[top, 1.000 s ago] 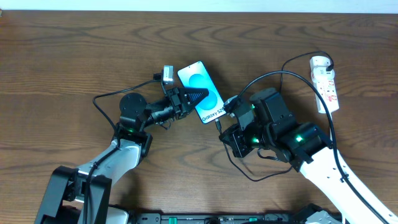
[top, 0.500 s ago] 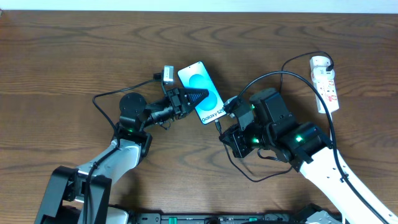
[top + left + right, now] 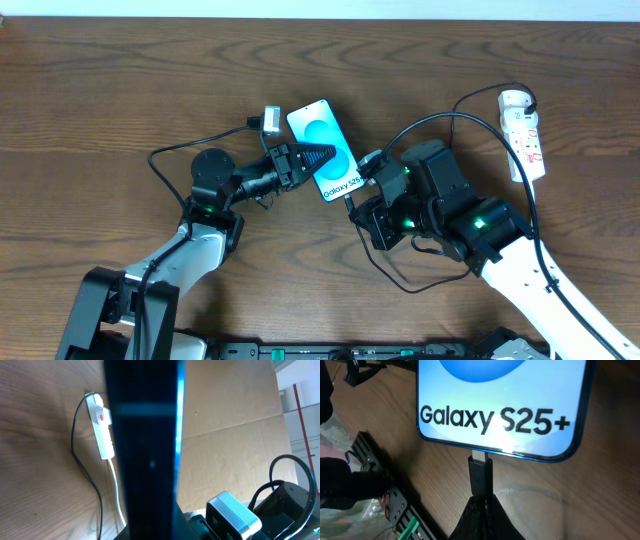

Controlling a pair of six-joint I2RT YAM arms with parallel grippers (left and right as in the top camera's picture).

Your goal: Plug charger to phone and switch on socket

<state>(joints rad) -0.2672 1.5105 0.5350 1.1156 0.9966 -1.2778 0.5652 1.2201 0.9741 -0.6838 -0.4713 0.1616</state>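
Observation:
The phone (image 3: 325, 148) is held up above mid-table, its screen showing "Galaxy S25+" (image 3: 500, 405). My left gripper (image 3: 318, 155) is shut on the phone from the left; in the left wrist view the phone's edge is a dark upright band (image 3: 145, 450). My right gripper (image 3: 480, 510) is shut on the charger's black plug tip (image 3: 480, 477), whose metal end meets the phone's bottom edge. How deep it sits cannot be told. The charger cable (image 3: 440, 120) arcs to the white socket (image 3: 524, 133) at the far right, which also shows in the left wrist view (image 3: 102, 425).
The socket's white cord (image 3: 540, 240) runs toward the front beside my right arm. A slack loop of black cable (image 3: 400, 280) lies under that arm. A black rail (image 3: 330, 350) lines the table's front edge.
My right gripper has edged slightly up and left with the plug tip, toward the phone's bottom edge. The phone has hardly moved. Both grips are unchanged.

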